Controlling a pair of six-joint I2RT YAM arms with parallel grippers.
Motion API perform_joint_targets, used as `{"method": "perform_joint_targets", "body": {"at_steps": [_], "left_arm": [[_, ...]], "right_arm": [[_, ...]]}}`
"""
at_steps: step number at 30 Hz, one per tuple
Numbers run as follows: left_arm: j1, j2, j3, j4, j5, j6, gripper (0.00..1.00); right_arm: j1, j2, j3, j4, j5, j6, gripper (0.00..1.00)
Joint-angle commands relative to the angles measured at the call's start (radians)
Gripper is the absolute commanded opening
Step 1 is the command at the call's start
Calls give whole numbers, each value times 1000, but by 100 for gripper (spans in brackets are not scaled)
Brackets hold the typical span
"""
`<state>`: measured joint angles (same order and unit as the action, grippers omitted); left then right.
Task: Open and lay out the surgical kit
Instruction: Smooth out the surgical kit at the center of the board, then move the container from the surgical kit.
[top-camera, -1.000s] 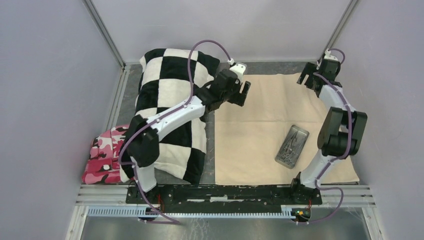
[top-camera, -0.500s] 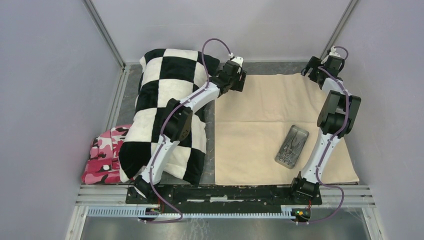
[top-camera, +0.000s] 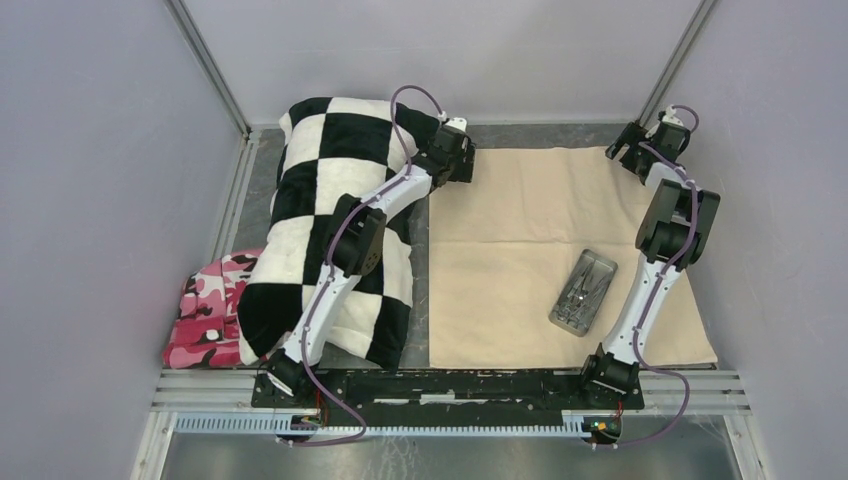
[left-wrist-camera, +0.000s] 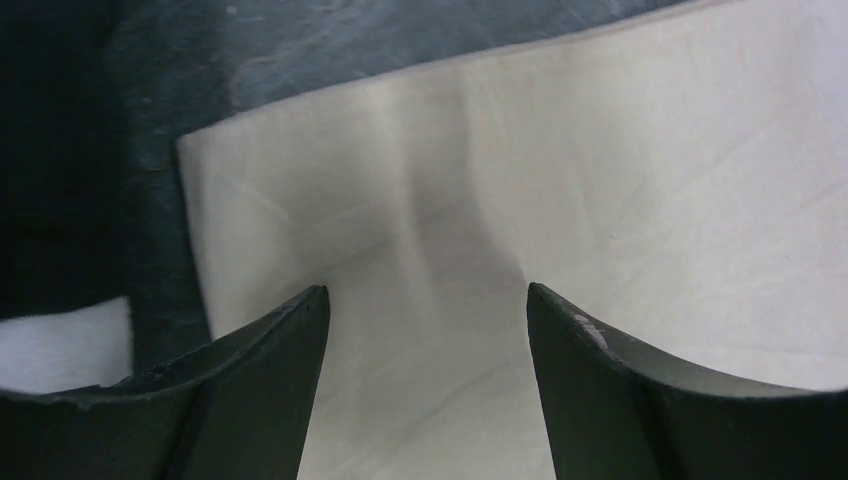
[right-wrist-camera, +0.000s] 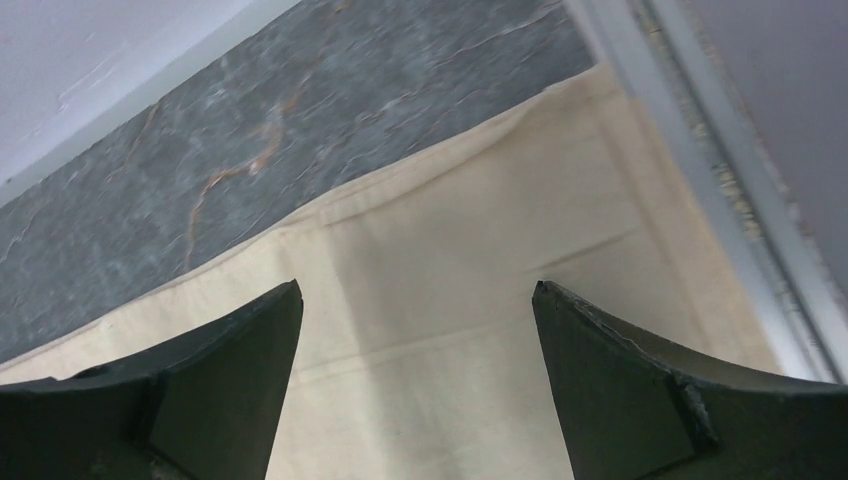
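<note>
Unwrapping judged done: beige cloth wrap spread flat on grey stone desk. Left to do: lifting thin steel instruments out of small grey metal tray, at the cloth's 4 o'clock. Left jaws over 11 o'clock corner, right jaws over 1 o'clock corner, both wide apart, gripping nothing.

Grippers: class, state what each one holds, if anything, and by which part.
Nothing is held. The left gripper and right gripper are both open over the far corners of the beige cloth wrap, fingers empty.
</note>
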<state>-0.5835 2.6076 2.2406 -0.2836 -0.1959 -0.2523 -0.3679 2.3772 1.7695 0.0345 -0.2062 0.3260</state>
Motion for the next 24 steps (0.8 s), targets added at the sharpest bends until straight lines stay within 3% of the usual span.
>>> {"method": "perform_joint_targets", "body": {"at_steps": [1,9,13,15,17,24], "left_arm": [[57,35,10,-57,-57,-96,79],[51,-31,-25,-76,-29,-42,81],[32,-87,57,-140,39,15,88],[12,-149,75,-150,64,32,94],[-3,-224,69,-152,110,33,99],[-48,-428,5,-186,336,-77,100]], "right_arm": [[-44,57,29,-66,67,-9,93],[-45,69,171,-164,31,-41,92],[-21,33,329,-298,50,-85,92],[-3,-36,333,-346,77,-106,93],[16,-132,267,-371,96,-120,93],[154,-491,-161,-405,110,-138,93]]}}
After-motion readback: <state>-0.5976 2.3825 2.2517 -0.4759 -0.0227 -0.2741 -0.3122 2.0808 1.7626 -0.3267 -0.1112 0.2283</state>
